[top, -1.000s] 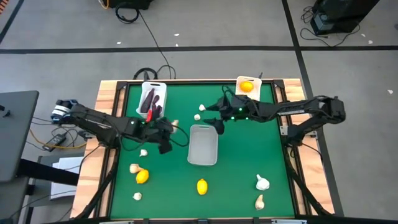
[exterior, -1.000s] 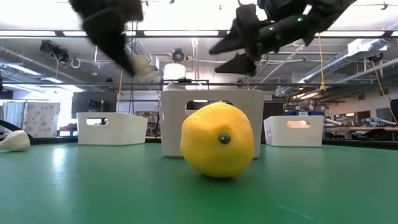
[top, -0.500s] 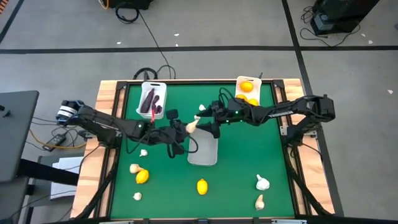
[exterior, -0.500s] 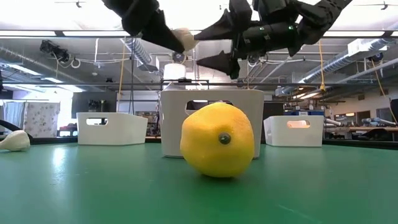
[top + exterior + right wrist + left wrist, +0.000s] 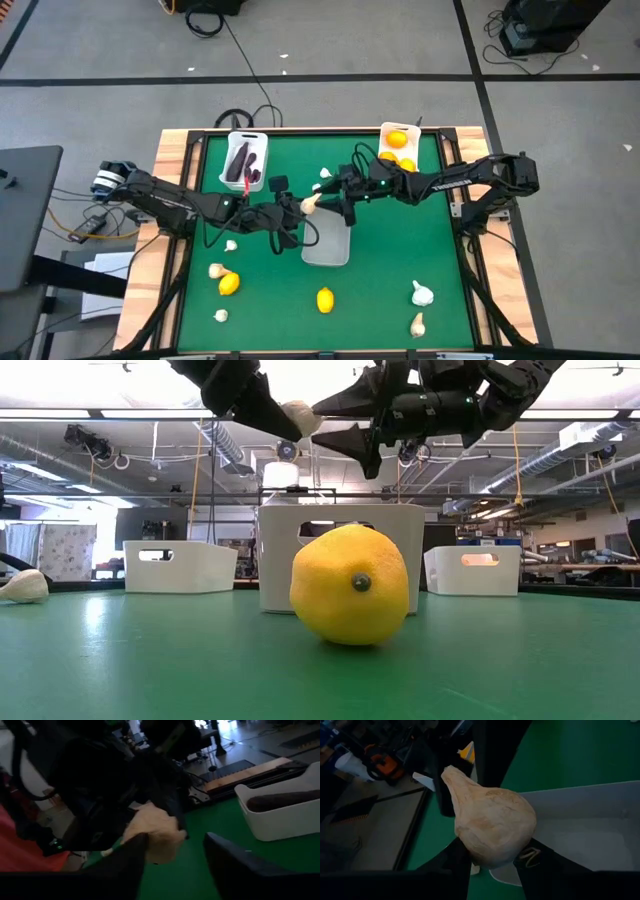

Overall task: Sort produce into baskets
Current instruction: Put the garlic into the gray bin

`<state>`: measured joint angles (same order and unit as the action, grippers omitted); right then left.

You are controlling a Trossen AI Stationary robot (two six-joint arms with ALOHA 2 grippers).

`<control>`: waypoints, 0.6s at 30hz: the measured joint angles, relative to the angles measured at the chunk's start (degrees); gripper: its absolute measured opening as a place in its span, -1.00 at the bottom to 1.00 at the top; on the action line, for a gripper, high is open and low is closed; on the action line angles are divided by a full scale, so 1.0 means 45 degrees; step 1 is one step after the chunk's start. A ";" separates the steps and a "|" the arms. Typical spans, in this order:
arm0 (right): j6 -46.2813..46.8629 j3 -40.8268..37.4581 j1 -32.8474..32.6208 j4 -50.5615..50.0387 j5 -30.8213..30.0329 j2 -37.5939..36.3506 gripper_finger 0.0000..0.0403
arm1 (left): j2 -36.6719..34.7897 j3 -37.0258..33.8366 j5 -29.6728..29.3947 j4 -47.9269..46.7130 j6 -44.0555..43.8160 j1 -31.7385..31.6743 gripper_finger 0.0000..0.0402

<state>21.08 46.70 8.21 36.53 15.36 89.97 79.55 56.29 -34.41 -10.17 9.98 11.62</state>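
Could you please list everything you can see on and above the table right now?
baskets: three, white; one mid-table and empty, two at the far edge.
purple vegetables: at least two, dark purple; in the far left basket.
basket citrus: about three, orange and yellow; in the far right basket.
loose lemons: two, yellow; on the near side of the green table.
loose garlic bulbs: at least six, whitish; scattered on the table.
held garlic bulb: one, cream; in the air over the middle basket's edge.
left gripper: one, dark; jaws shut on the held garlic bulb.
right gripper: one, dark; jaws open around the same bulb.
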 joint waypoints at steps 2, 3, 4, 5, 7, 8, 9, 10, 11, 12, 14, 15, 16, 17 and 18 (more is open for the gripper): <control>-0.0053 0.0000 0.0000 0.0096 0.0223 0.0000 -0.20 | 0.0000 0.0000 -0.0001 0.0019 -0.0030 -0.0001 -0.30; -0.0132 0.0000 0.0000 0.0181 0.0356 0.0000 -0.36 | 0.0000 0.0000 -0.0003 0.0024 -0.0105 -0.0001 -0.29; -0.0281 0.0000 0.0000 0.0242 0.0499 0.0000 -0.51 | 0.0000 0.0000 0.0003 0.0033 -0.0263 -0.0001 -0.28; -0.0419 0.0000 0.0000 0.0269 0.0585 0.0000 -0.67 | 0.0000 0.0000 0.0004 0.0043 -0.0392 -0.0001 -0.26; -0.0898 0.0004 0.0000 0.0291 0.0585 0.0000 -0.89 | 0.0000 0.0000 -0.0012 -0.0015 -0.0835 -0.0045 -0.22; -0.0987 0.0005 0.0000 0.0292 0.0513 0.0000 -0.91 | 0.0005 0.0000 -0.0073 -0.0132 -0.1186 -0.0063 -0.19; -0.0954 0.0010 0.0002 0.0208 0.0424 -0.0005 -0.91 | 0.0010 0.0000 -0.0119 -0.0301 -0.1541 -0.0090 -0.16; -0.0839 0.0013 0.0030 0.0012 0.0271 -0.0018 -0.91 | 0.0010 0.0000 -0.0136 -0.0494 -0.1858 -0.0126 -0.12; -0.0786 0.0019 0.0108 -0.0338 0.0097 -0.0061 -0.91 | 0.0010 0.0000 -0.0148 -0.0730 -0.2153 -0.0161 -0.09; -0.0774 0.0019 0.0181 -0.0773 -0.0115 -0.0130 -0.92 | 0.0010 0.0000 -0.0160 -0.1051 -0.2489 -0.0183 -0.05; -0.0896 0.0019 0.0377 -0.1957 -0.0653 -0.0311 -0.95 | 0.0010 0.0000 -0.0191 -0.1690 -0.3098 -0.0243 0.02; -0.0980 0.0019 0.0486 -0.2631 -0.0841 -0.0421 -0.96 | 0.0010 0.0000 -0.0181 -0.2046 -0.3353 -0.0253 0.05; -0.1014 0.0019 0.0613 -0.3296 -0.0877 -0.0535 -0.97 | 0.0010 0.0000 -0.0137 -0.2373 -0.3594 -0.0254 0.09; -0.1006 0.0019 0.0757 -0.4042 -0.0869 -0.0674 -0.96 | 0.0010 0.0000 -0.0057 -0.2674 -0.3747 -0.0256 0.12; -0.0965 0.0019 0.0887 -0.4814 -0.0763 -0.0818 -0.96 | 0.0010 -0.0002 0.0041 -0.2899 -0.3897 -0.0254 0.15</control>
<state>16.73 46.78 12.20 14.87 11.93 86.29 79.59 56.28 -34.22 -23.22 -7.55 10.48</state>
